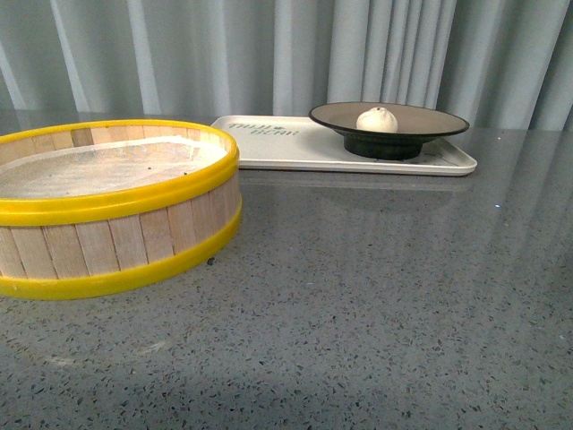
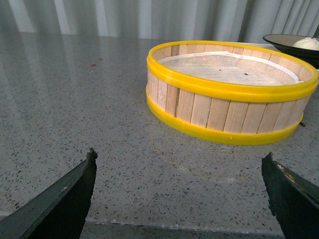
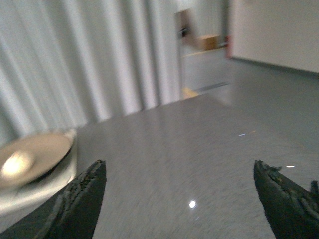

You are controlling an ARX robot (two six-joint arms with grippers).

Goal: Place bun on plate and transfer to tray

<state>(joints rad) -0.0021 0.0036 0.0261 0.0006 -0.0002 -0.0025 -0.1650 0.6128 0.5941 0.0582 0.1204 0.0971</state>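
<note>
Grey speckled stone forms the desk [image 1: 376,313], glossy enough to reflect the pale pleated curtain [image 1: 269,54] that closes the far side. Front view shows neither arm. It shows the bun [image 1: 377,119] sitting upright, pinched top upward, at the middle of the plate [image 1: 430,121], and the plate standing on the right-hand part of the tray [image 1: 269,148]. The tray's long axis runs left to right across the far desk; its printed lettering lies on the bare left part. A yellow-rimmed wooden steamer basket [image 1: 107,210] stands nearer, to the left, just clear of the tray, holding only a white liner.

Left wrist view shows the left hand [image 2: 182,194] with fingers spread wide, gripping nothing, low over bare desk short of the basket; plate and bun appear only at the frame edge.

Right wrist view is blurred. The right hand [image 3: 182,196] is likewise spread wide and empty. Beyond the curtain edge, this view alone shows an open floor and a pale wall.
</note>
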